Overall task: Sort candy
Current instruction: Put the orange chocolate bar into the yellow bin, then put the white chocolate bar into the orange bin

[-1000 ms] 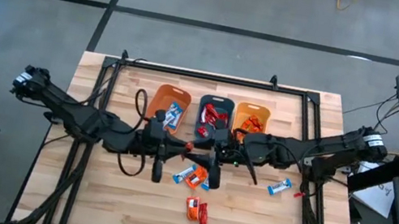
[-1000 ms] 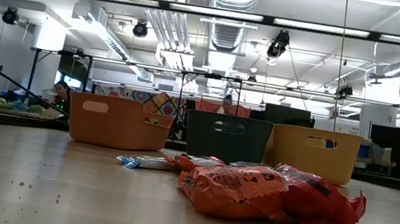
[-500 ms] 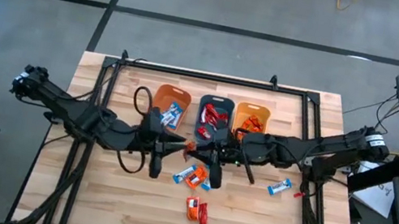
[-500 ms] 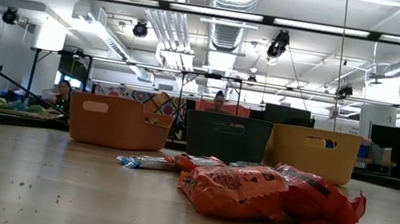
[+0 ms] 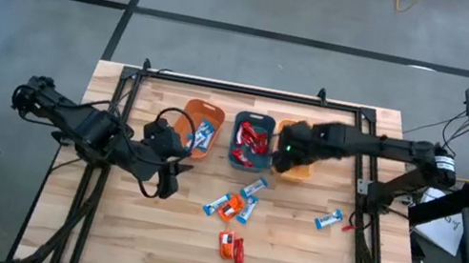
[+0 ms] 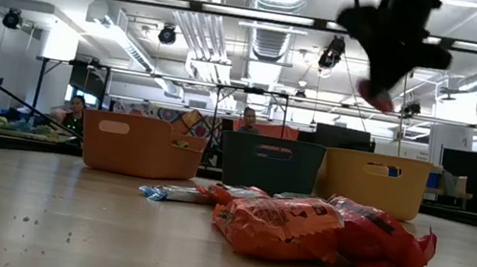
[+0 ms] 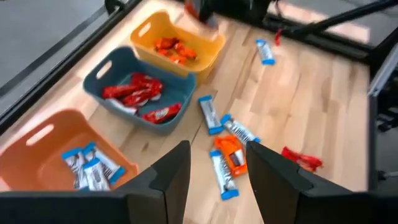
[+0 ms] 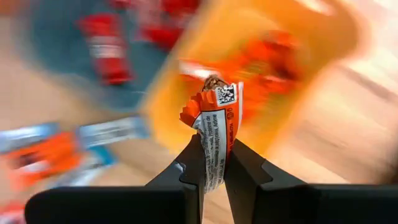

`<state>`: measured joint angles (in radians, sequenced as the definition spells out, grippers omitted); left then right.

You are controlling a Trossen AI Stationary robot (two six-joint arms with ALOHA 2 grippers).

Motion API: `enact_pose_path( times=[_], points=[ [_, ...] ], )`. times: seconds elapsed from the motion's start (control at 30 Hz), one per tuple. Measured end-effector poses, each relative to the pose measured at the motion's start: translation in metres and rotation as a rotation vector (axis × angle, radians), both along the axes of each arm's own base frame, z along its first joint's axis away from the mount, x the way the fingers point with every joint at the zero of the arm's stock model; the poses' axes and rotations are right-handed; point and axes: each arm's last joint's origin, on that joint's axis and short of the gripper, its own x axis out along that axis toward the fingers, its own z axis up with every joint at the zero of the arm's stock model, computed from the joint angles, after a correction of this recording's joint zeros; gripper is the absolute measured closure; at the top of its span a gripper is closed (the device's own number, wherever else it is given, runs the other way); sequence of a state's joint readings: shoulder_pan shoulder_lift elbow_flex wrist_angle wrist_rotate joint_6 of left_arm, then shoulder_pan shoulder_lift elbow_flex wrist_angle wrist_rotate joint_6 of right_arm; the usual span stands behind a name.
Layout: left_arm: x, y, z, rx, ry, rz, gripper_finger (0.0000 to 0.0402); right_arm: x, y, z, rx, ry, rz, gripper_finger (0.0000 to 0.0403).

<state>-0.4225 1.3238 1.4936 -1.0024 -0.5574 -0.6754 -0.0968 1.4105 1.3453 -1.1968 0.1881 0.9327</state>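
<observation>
Wooden boards are making up the surface (image 5: 111,226), with three bins in a row at the back. A second ago both arms were over the loose candies; now the right end effector (image 8: 214,158) is swinging down over the yellow-orange bin (image 5: 303,172), squeezing an orange candy (image 8: 217,124) between its fingers. That one is nearly sorted. The left end effector (image 7: 214,165) is pulling back, fingers apart, holding nothing, near the blue-and-white candies (image 7: 217,124).
</observation>
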Motion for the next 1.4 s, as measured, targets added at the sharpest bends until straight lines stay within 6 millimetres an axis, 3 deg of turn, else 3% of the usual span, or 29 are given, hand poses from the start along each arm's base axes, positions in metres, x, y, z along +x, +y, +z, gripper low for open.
enact_pose_path(
  times=[0.1,0.23,0.47,0.67,0.93,1.07,1.23,1.4],
  points=[
    [0.003,-0.002,-0.012,-0.018,0.036,0.002,0.0262,-0.012,-0.018,-0.013,0.006,0.112,-0.063,0.0365],
    [0.006,-0.005,-0.031,-0.073,0.098,-0.004,0.0262,-0.016,-0.032,-0.024,0.006,0.129,-0.081,0.0365],
    [0.010,-0.010,-0.069,-0.184,0.162,0.001,0.0262,-0.014,-0.036,-0.033,-0.003,0.106,-0.064,0.0363],
    [0.014,-0.012,-0.095,-0.242,0.135,0.041,0.0262,-0.013,-0.036,-0.032,-0.006,0.094,-0.063,0.0329],
    [0.017,-0.017,-0.107,-0.278,0.094,0.008,0.0258,-0.012,-0.036,-0.032,-0.007,0.086,-0.064,0.0285],
    [0.018,-0.019,-0.106,-0.313,0.076,-0.009,0.0233,-0.011,-0.034,-0.029,0.017,0.070,-0.056,0.0280],
    [0.020,-0.024,-0.108,-0.268,0.059,-0.027,0.0182,-0.008,-0.023,-0.013,0.072,-0.007,-0.013,0.0280],
    [0.028,-0.045,-0.119,-0.121,0.034,-0.121,0.0160,-0.008,-0.006,0.005,0.053,-0.074,0.051,0.0280]
  ],
)
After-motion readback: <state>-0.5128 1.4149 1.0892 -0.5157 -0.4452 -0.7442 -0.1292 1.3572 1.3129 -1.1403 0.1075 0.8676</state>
